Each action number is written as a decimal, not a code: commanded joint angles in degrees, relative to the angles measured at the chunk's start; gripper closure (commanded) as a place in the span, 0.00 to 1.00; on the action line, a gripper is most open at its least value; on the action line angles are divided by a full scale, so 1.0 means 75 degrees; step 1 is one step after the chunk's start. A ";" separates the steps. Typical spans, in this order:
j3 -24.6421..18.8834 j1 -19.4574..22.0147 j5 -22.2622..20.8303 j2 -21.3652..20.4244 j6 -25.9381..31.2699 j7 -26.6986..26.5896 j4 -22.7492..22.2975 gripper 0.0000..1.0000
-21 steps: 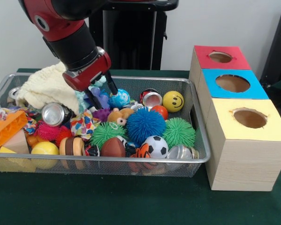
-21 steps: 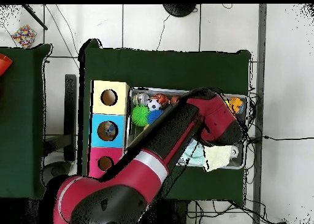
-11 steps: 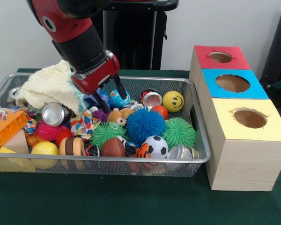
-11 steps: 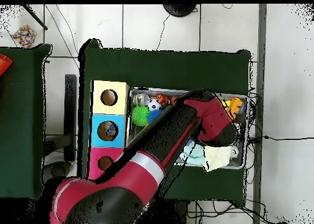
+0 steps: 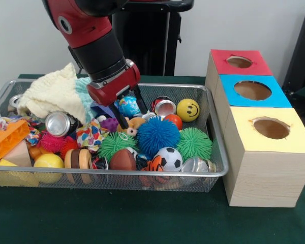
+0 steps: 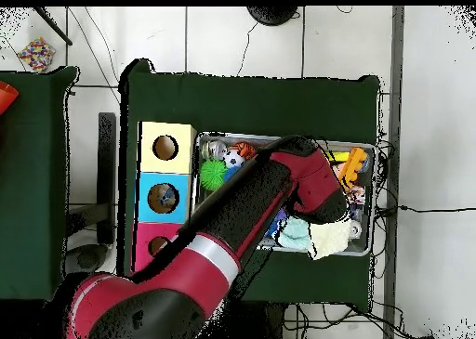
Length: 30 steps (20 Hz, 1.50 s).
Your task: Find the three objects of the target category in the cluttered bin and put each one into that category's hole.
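My gripper (image 5: 132, 112) hangs low in the wire bin (image 5: 112, 174), open, its two black fingers (image 5: 123, 119) standing on either side of a blue-green globe ball (image 5: 128, 105). I cannot tell whether they touch it. A small brown teddy (image 5: 130, 125) and a blue spiky ball (image 5: 157, 134) lie just in front. To the right stand three boxes with holes: red (image 5: 239, 62), blue (image 5: 252, 90), yellow (image 5: 271, 128). In the overhead view the red arm (image 6: 279, 191) hides the gripper and most of the bin.
The bin also holds a cream cloth (image 5: 51, 94), cans (image 5: 60, 123) (image 5: 165, 107), a yellow smiley ball (image 5: 188, 110), green spiky balls (image 5: 194, 144), a soccer ball (image 5: 169, 158) and an orange block (image 5: 7, 140). The bin's right wall (image 5: 216, 132) runs close to the boxes.
The gripper has moved a little to the right and now straddles the globe ball. It stayed open throughout.
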<state>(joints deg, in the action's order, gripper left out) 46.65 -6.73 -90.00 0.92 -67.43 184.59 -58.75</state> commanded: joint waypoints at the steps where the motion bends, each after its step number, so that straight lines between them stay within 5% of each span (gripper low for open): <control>1: -0.1218 -0.0176 0.0514 0.0265 0.0318 0.2121 -0.0296 0.00; 18: -0.0834 -0.0701 -0.0390 0.0951 -0.0365 0.3241 0.0012 0.00; 30: -0.0590 -0.0891 -0.1759 0.1573 -0.1359 0.3879 0.0332 0.00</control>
<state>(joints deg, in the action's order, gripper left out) 47.25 -14.03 -98.76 7.42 -68.90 194.94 -58.18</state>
